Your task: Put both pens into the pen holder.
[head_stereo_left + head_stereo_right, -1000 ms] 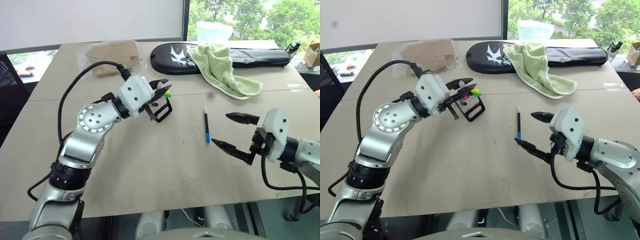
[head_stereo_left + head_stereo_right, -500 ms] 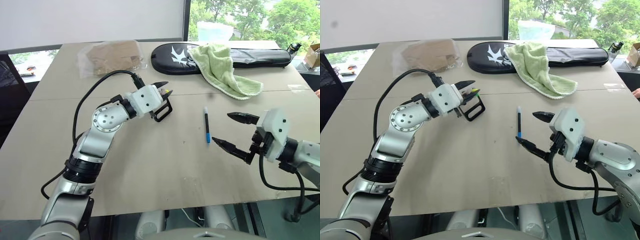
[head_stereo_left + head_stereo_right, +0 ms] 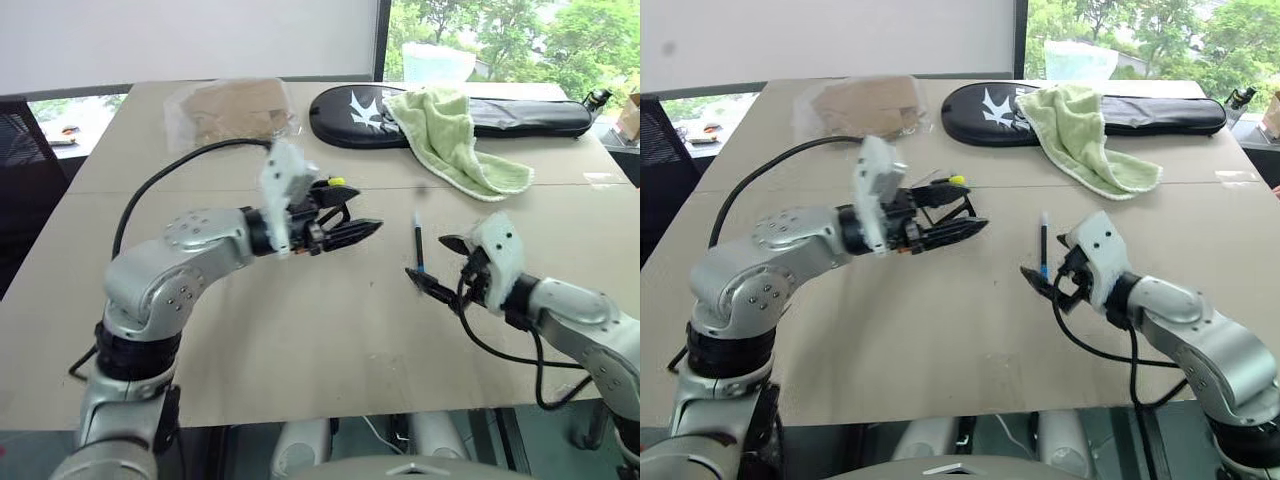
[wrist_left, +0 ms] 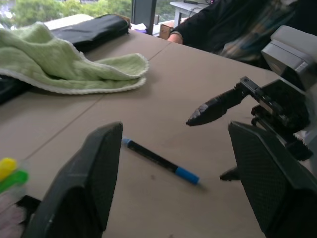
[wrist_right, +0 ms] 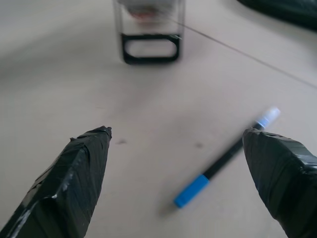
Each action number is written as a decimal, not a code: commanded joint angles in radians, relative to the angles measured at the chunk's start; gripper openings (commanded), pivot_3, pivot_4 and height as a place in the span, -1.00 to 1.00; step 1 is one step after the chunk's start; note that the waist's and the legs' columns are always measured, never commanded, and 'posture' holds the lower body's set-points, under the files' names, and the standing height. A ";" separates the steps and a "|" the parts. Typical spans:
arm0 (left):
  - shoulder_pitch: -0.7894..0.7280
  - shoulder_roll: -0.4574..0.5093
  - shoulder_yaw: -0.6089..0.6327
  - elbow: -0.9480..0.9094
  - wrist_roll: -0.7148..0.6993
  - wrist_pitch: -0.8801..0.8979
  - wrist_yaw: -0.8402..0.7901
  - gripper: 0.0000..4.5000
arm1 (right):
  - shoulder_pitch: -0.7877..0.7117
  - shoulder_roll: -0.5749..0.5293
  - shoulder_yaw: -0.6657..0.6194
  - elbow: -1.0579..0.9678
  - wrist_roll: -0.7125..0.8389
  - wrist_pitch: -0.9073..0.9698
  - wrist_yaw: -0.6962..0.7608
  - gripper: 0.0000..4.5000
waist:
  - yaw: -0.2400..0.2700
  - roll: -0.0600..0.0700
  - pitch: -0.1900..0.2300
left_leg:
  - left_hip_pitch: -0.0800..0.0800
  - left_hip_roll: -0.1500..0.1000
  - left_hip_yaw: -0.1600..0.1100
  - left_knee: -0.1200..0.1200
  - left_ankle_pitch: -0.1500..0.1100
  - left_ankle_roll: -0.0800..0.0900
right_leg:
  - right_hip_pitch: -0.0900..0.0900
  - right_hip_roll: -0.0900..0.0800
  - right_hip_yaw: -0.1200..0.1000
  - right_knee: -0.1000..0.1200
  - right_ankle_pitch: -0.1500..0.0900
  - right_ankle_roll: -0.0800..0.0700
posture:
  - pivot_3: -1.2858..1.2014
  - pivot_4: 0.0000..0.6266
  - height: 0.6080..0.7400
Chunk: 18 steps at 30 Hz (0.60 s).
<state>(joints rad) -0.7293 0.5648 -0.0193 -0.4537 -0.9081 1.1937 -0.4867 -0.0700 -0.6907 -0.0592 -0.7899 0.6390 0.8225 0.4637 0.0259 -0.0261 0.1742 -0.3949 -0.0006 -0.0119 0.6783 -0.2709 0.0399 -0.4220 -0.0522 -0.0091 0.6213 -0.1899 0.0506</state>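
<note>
both pairs of black fingers stand wide apart and hold nothing. nearest the robot, the right gripper [image 3: 440, 262] hovers low over the table [image 3: 300, 340] with its two tapered fingers spread, one tip just beside the blue end of the pen [image 3: 419, 243]. in the right wrist view that pen [image 5: 225, 157] lies flat on the bare surface between the two parted fingers [image 5: 74, 173], its blue end nearer the camera and its white tip pointing away.

the left gripper [image 3: 345, 225] reaches in from the robot's left, a little farther out, its fingers pointing toward the pen and the right gripper, well apart from both. its own wrist view shows the fingers [image 4: 84, 188] spread wide, with the pen [image 4: 159, 161] lying on the table between them in the distance and the right gripper [image 4: 218, 106] beyond it.

just behind the left gripper stands the pen holder [image 3: 945, 195], a small black frame with a yellow bit on top, on the table and free of the fingers. whether the second pen sits in it cannot be told.

farther back lie a green towel [image 3: 450, 140], draped partly over a long black zip case [image 3: 520, 112], and a clear bag of brown material [image 3: 230, 110]. a person's dark sleeve [image 4: 233, 25] shows at the table's right edge.
</note>
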 commanded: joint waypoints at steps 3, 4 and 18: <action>-0.266 -0.217 0.004 0.265 -0.030 0.375 0.132 0.54 | 0.156 -0.060 -0.207 -0.088 0.023 -0.124 0.129 1.00 | -0.009 0.000 0.000 | 0.001 -0.003 -0.001 0.002 0.000 0.001 | 0.002 0.000 0.001 0.001 0.000 0.001 | 0.03 -0.52 1.00; -0.300 -0.283 0.011 0.333 0.012 0.403 0.176 0.54 | 0.179 -0.067 -0.230 -0.096 0.017 -0.132 0.130 1.00 | -0.012 0.000 0.000 | 0.001 -0.005 -0.003 0.004 0.000 0.001 | 0.003 0.001 0.001 0.001 -0.001 0.001 | 0.03 -0.52 1.00; -0.490 -0.745 0.133 1.016 0.521 0.288 0.648 0.54 | 0.394 -0.033 -0.293 -0.257 -0.013 -0.161 -0.047 1.00 | -0.007 0.001 -0.001 | -0.003 -0.001 -0.011 0.002 0.004 -0.007 | -0.001 0.002 -0.003 0.004 0.002 -0.004 | 0.03 -0.52 1.00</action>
<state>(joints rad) -1.1881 -0.1534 0.0990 0.5248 -0.4217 1.5228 0.1377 0.3154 -0.7224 -0.3249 -1.0095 0.6240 0.7015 0.4446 0.0187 -0.0249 0.1733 -0.3986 -0.0027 -0.0234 0.6803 -0.2674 0.0338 -0.4227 -0.0511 -0.0134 0.6247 -0.1880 0.0462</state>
